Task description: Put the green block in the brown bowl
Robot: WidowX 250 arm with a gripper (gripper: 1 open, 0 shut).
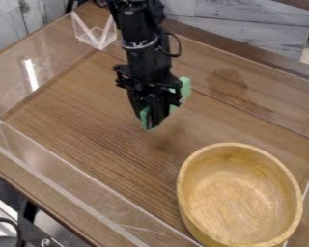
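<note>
My black gripper (152, 118) hangs over the middle of the wooden table and is shut on the green block (161, 108). The bright-green bar is held upright between the fingers, its lower end just above the tabletop and its upper end peeking out to the right of the wrist. The brown bowl (242, 236) is a wide, shallow tan wooden bowl at the lower right, empty, and apart from the gripper, which sits up and to its left.
A clear plastic wall (67, 174) rings the table (80, 111), with a low front lip along the near edge. A clear plastic stand (90, 34) stands at the back left behind the arm.
</note>
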